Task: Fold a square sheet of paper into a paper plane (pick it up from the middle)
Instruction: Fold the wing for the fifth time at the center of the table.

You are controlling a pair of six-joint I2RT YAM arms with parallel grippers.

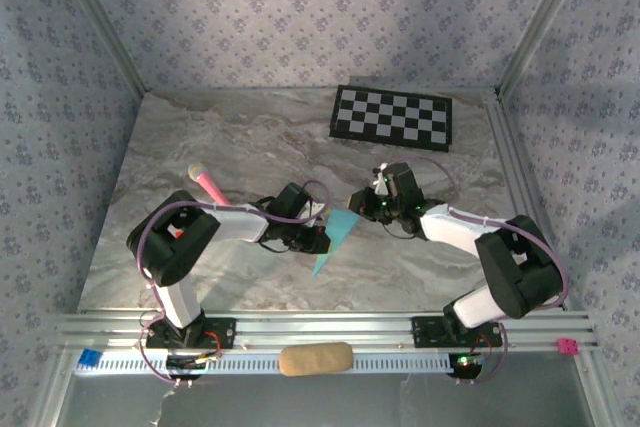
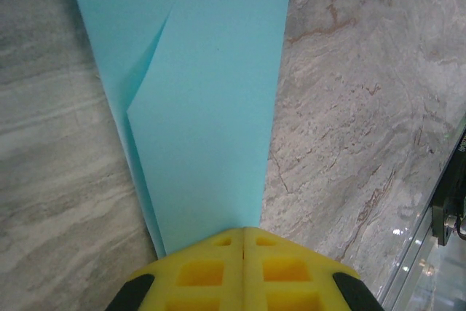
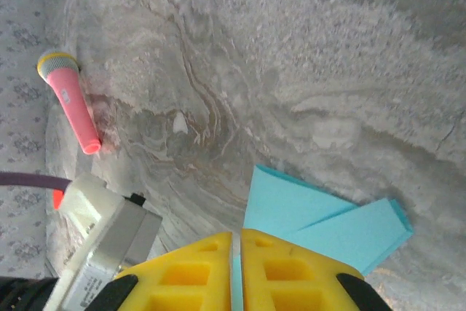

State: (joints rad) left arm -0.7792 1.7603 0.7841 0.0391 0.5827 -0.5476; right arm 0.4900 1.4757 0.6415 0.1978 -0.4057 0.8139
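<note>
The square sheet of paper (image 1: pixel 335 232) is light blue and folded into a narrow pointed dart shape, lying mid-table between my two grippers. My left gripper (image 1: pixel 318 239) is shut on one end of it. In the left wrist view the yellow jaws (image 2: pixel 243 229) are pressed together on the paper (image 2: pixel 211 107), which stretches away with a folded flap on its left. My right gripper (image 1: pixel 368 209) is at the paper's other end. In the right wrist view its jaws (image 3: pixel 236 234) stand parted by a thin slit with blue paper (image 3: pixel 313 216) showing inside it.
A pink toy microphone (image 1: pixel 208 183) lies left of the arms, also visible on the marble (image 3: pixel 70 101). A black-and-white checkerboard mat (image 1: pixel 392 117) lies at the back right. A beige pad (image 1: pixel 315 358) rests on the front rail. The left arm's wrist (image 3: pixel 102 238) is close beside my right jaws.
</note>
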